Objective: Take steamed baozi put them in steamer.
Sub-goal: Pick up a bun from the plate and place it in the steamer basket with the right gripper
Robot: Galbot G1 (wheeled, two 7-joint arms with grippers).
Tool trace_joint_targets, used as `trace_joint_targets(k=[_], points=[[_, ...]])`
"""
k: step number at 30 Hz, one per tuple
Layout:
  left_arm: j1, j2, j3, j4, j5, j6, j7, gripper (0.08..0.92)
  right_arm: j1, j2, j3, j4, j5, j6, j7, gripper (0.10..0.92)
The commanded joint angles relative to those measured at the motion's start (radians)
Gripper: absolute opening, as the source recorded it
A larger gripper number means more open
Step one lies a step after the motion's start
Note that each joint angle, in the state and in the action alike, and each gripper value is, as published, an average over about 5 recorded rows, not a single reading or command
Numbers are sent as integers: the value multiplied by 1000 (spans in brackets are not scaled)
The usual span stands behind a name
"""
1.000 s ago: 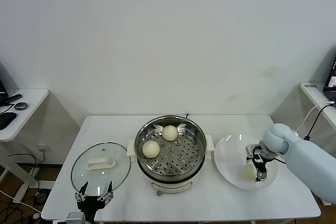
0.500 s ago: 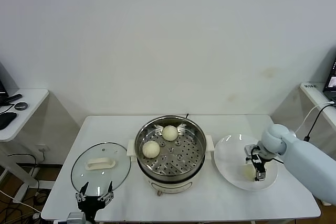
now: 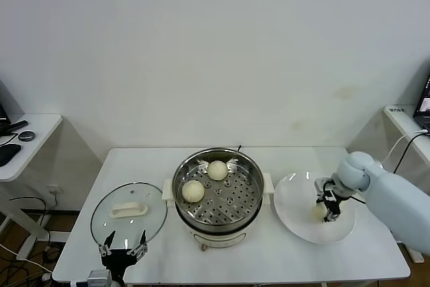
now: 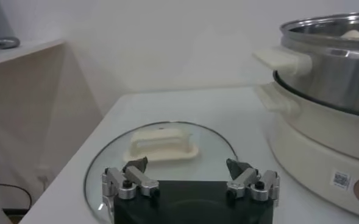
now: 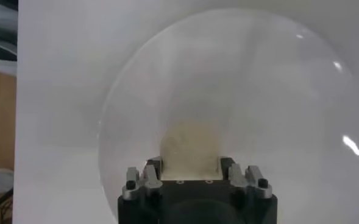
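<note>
The right gripper [image 3: 327, 208] stands over the white plate [image 3: 295, 216], jaws closed in on either side of a baozi [image 5: 188, 146], apparently gripping it, the steamer [image 3: 218, 193] lying to its left, while the left gripper [image 3: 123, 245] waits wide open by the glass lid [image 3: 127, 212].

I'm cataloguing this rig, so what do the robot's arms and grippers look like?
The right arm has a smooth pale blue-white shell with a rounded wrist joint. Both the right gripper and left gripper have black bodies with silver metal finger links and dark screws.
</note>
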Motion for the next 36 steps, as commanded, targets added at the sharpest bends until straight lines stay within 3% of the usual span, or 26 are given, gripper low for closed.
trace_joint_targets(k=[1,8,14,20,24,28,32,36], points=[[-10,-3,-1,-4,25,-7,-5,823,440,63,-247,-3,212,-19,-29,560],[-21,-6,-12,-19,38,-16,-10,823,834,276,-460,-71,444,-32,-62,563],[-20,-15,-18,-32,41,-25,-20,823,883,421,-493,-62,562,12,-109,564],[-15,-26,-16,-46,45,-31,-25,823,882,487,-624,-31,619,391,-79,560],[-15,-30,-16,-53,45,-33,-29,823,843,508,-702,-2,584,583,-49,560],[-10,-31,-16,-63,44,-34,-30,823,782,529,-709,17,436,706,-43,560],[-7,-31,-16,-65,43,-34,-31,823,718,555,-705,24,282,772,-45,560],[-6,-31,-18,-63,41,-34,-32,823,672,578,-710,21,270,782,-38,560]])
